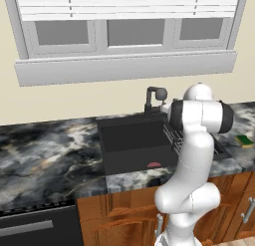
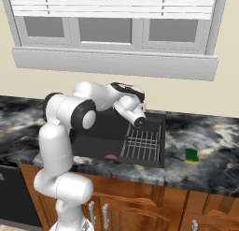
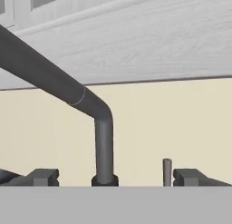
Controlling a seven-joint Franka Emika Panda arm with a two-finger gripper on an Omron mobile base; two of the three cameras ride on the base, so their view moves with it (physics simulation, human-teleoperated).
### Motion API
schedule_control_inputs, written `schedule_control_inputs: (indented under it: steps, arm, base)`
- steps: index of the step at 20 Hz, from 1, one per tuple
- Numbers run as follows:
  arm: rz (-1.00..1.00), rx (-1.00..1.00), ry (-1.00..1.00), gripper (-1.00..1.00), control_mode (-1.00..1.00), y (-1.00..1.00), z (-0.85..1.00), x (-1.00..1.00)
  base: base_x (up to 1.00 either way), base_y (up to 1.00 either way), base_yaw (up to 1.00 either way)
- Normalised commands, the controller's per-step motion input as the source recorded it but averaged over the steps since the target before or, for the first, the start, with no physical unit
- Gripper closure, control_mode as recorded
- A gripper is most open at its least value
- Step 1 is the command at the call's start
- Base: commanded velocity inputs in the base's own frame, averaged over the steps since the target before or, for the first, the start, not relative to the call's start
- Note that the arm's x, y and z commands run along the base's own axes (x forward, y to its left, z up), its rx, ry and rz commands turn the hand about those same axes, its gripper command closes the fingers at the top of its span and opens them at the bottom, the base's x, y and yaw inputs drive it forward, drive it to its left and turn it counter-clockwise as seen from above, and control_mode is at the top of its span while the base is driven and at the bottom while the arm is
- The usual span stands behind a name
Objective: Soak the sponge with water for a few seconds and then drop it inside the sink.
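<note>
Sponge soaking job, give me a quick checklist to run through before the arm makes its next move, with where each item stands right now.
1. Gripper open: ok, the fingertips stand wide apart, nothing between them.
2. Sponge located: ok, it lies on the counter right of the sink, not held.
3. Gripper near the sponge: not ok, the hand is up by the faucet.
4. Water running: not ok, no stream shows under the spout.
5. Sink free to take the sponge: ok, the dark basin has only a reddish item near its front edge beside the dish rack.
6. Faucet handle position: cannot tell.

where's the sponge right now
The sponge lies on the marble counter to the right of the sink, past the dish rack.
</note>
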Motion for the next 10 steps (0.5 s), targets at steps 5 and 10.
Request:
schedule_control_inputs:
  steps: [5,10]
  arm:
    - [-0.03,0.00,0.00,-1.00,-1.00,-0.11,-0.10,0.06]
    - [-0.04,0.00,0.00,-1.00,-1.00,-0.22,-0.09,0.04]
  base:
    - [0.00,0.00,0.00]
    - [0.00,0.00,0.00]
